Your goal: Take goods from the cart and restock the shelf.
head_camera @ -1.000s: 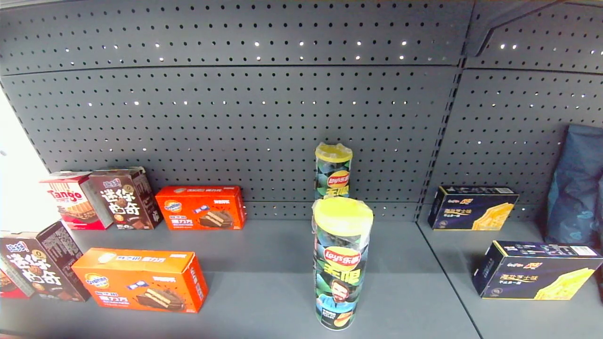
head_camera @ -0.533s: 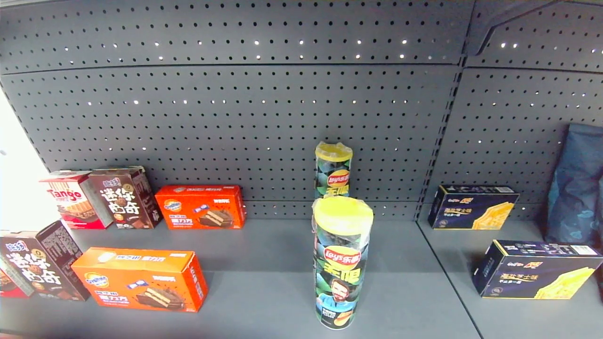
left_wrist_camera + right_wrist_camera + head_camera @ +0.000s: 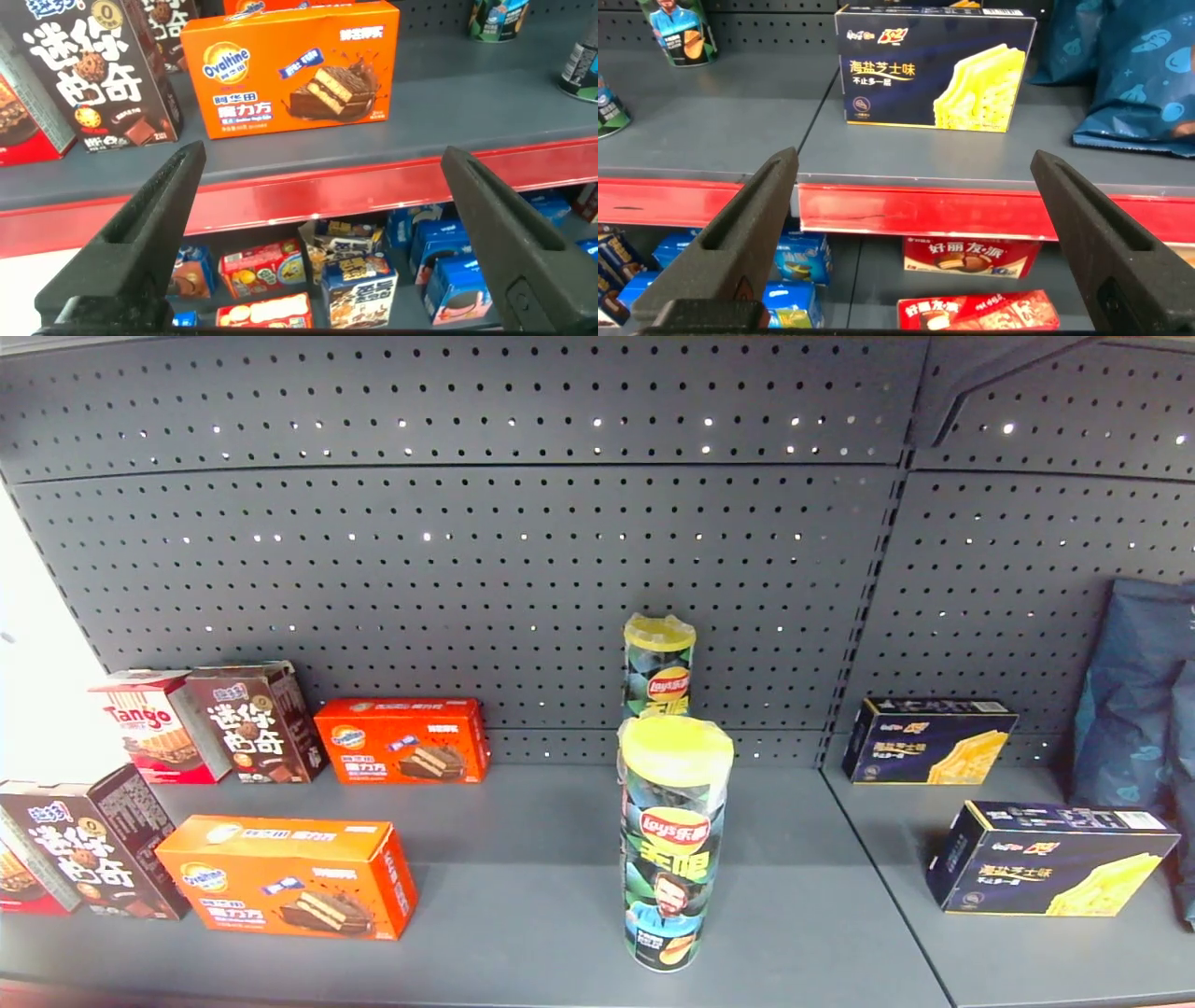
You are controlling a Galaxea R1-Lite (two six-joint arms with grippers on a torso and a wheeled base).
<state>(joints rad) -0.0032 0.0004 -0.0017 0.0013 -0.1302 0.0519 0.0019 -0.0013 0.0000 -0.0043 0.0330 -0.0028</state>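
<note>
Status: both hands empty. Left gripper (image 3: 322,154) has its jaws spread wide with nothing between them, and right gripper (image 3: 913,157) is the same. Both sit low in front of the shelf (image 3: 523,896), at its red edge strip (image 3: 308,191).

Stock, placed from the front chip can (image 3: 674,840):
- second chip can (image 3: 658,667) directly behind it, at the back panel
- to its left: two orange boxes (image 3: 285,877), one front and one back; further left, two dark cookie boxes (image 3: 93,845) and two red wafer boxes (image 3: 149,728)
- to its right, past the divider: two navy boxes (image 3: 1050,859), one front and one back; then two blue bags (image 3: 1134,691)

My read: partly stocked. Each row is only two deep, with wide bare gaps on both sides of the front chip can, so plenty is left. Nothing is in hand, so I'd say we're between placements and the next item has to come from the cart.
</note>
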